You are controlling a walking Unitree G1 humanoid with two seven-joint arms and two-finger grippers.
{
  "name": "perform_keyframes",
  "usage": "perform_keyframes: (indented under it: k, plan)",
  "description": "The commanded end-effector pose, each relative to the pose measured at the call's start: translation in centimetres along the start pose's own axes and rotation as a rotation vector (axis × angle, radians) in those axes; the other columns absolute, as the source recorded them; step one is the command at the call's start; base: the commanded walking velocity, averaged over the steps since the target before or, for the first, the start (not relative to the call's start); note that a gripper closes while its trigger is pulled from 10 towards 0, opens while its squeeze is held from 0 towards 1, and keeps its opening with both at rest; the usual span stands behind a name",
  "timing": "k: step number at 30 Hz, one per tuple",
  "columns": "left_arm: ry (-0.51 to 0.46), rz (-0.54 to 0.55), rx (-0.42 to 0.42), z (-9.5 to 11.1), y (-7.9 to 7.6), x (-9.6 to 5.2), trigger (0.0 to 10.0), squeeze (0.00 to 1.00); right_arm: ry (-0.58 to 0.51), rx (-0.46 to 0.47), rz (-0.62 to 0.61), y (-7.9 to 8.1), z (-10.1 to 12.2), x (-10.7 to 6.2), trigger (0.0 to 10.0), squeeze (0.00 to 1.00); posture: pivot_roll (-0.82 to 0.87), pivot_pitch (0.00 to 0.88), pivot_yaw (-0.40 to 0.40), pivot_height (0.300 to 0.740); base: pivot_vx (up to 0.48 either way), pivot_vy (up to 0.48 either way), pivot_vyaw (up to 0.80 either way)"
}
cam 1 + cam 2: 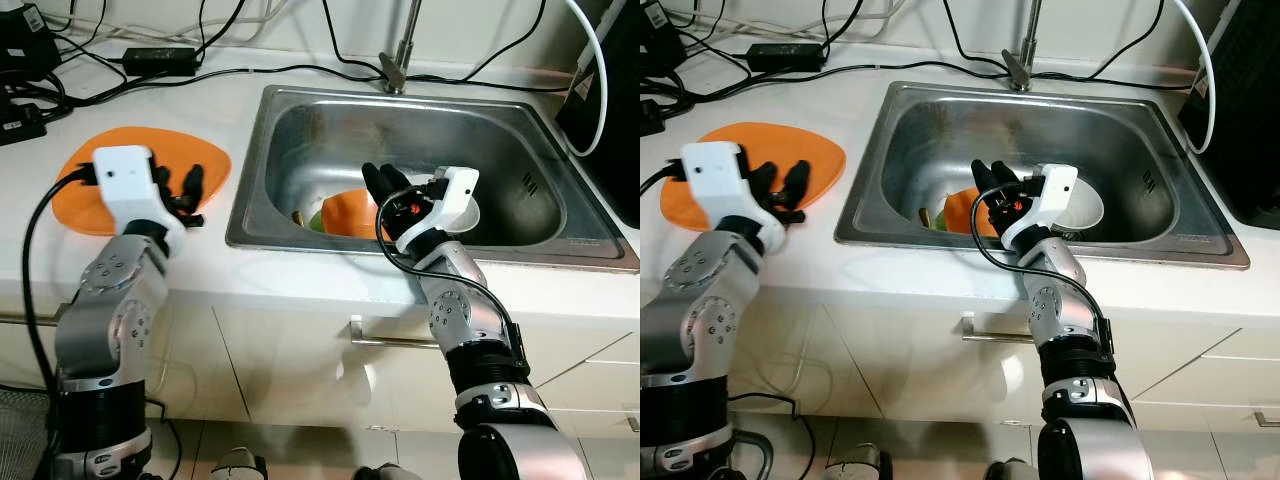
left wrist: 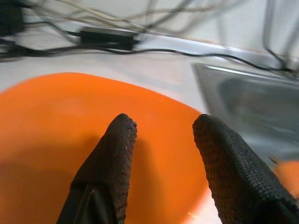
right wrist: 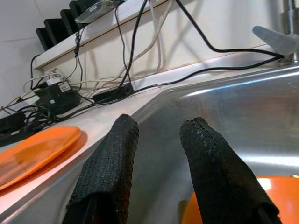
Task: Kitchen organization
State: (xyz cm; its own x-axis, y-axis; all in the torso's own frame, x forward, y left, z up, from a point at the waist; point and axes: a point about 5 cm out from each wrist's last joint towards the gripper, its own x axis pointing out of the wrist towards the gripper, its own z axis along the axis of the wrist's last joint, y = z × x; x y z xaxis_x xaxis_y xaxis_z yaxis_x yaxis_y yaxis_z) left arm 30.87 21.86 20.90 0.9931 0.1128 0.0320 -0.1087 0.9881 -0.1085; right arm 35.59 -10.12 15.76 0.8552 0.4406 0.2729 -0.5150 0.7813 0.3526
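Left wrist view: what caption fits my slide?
Open left gripper hovering over the orange plate beside the sink.

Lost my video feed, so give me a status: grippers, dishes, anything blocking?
Left gripper open over orange plate on counter. Right gripper open, empty, above orange dish in sink. White bowl beside it. Nothing blocking.

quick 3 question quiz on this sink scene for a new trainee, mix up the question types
1. True or false: the left gripper is over the orange plate on the counter.
2. Which gripper is over the sink? A) left B) right C) neither
3. Fill in: the white bowl lies in the ____.

Key
1. True; its open fingers are above the plate.
2. B; the right gripper, fingers apart, is above the orange dish in the basin.
3. Sink, beside the orange dish.
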Motion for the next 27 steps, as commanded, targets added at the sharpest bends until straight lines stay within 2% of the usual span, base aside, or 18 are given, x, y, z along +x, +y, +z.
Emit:
perform_keyframes:
  k: [1, 2, 3, 4, 8, 13, 16, 21, 27]
  plan:
    - [0.0, 0.077, -0.003, 0.3, 1.2, -0.1, 10.0, 0.0, 0.043, 0.023, -0.008, 0.0, -1.0, -0.5, 10.0, 0.0, 0.12, 0.096, -0.044, 0.718, 0.0, 0.0, 0.0]
    - [-0.001, 0.108, -0.014, 0.3, 1.8, -0.2, 10.0, 0.0, 0.046, 0.026, -0.008, 0.0, -1.1, -0.6, 10.0, 0.0, 0.12, 0.096, -0.045, 0.718, 0.0, 0.0, 0.0]
    - [-0.006, 0.171, -0.038, 0.5, 3.0, -0.4, 10.0, 0.42, 0.056, 0.022, -0.007, 0.1, -1.3, -0.6, 10.0, 0.0, 0.12, 0.096, -0.045, 0.718, 0.0, 0.0, 0.0]
    - [-0.016, 0.194, -0.053, 0.8, 3.5, -0.6, 10.0, 1.0, 0.057, 0.022, -0.007, 0.2, -1.3, -0.6, 10.0, 0.0, 0.12, 0.099, -0.046, 0.718, 0.0, 0.0, 0.0]
    - [-0.033, 0.232, -0.069, 1.6, 4.4, -1.1, 10.0, 1.0, 0.059, 0.024, -0.008, 0.1, -1.3, -0.6, 10.0, 0.0, 0.13, 0.099, -0.047, 0.718, 0.0, 0.0, 0.0]
    - [-0.001, 0.306, -0.09, 2.2, 5.9, -2.4, 10.0, 1.0, 0.066, 0.023, -0.01, 0.0, -1.2, -0.6, 10.0, 0.0, 0.13, 0.101, -0.05, 0.718, 0.0, 0.0, 0.0]
    - [0.016, 0.34, -0.132, 2.4, 6.9, -3.0, 10.0, 1.0, 0.069, 0.018, -0.011, -0.2, -1.1, -0.6, 10.0, 0.0, 0.13, 0.105, -0.054, 0.718, 0.0, 0.0, 0.0]
    - [0.08, 0.364, -0.192, 2.3, 7.4, -3.6, 10.0, 1.0, 0.071, 0.013, -0.015, -0.4, -0.9, -0.6, 10.0, 0.0, 0.14, 0.103, -0.056, 0.718, 0.0, 0.0, 0.0]
    - [0.178, 0.342, -0.225, 1.3, 7.2, -3.9, 10.0, 1.0, 0.079, 0.008, -0.016, -0.5, -1.0, -0.6, 10.0, 0.0, 0.14, 0.098, -0.057, 0.718, 0.0, 0.0, 0.0]
